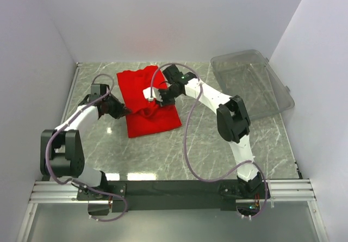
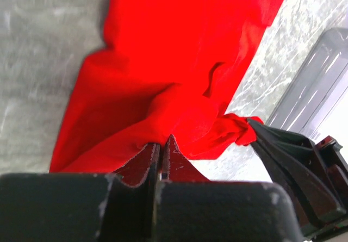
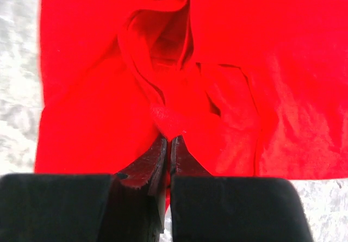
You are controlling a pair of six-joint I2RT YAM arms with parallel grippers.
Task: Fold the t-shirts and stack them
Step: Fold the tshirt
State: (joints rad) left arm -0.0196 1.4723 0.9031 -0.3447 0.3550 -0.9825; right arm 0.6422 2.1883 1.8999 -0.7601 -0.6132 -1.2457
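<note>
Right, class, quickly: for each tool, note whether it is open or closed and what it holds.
Left tool: closed, pinching the red t-shirt.
Right tool: closed, gripping a fold of the red t-shirt.

The grey, marble-veined table [image 1: 217, 149] carries two things. A red t-shirt [image 1: 142, 98] lies rumpled (its middle bunched up) just left of centre, toward 11 o'clock. A clear plastic bin [image 1: 250, 81] sits well apart at 2 o'clock, near the right wall.
</note>
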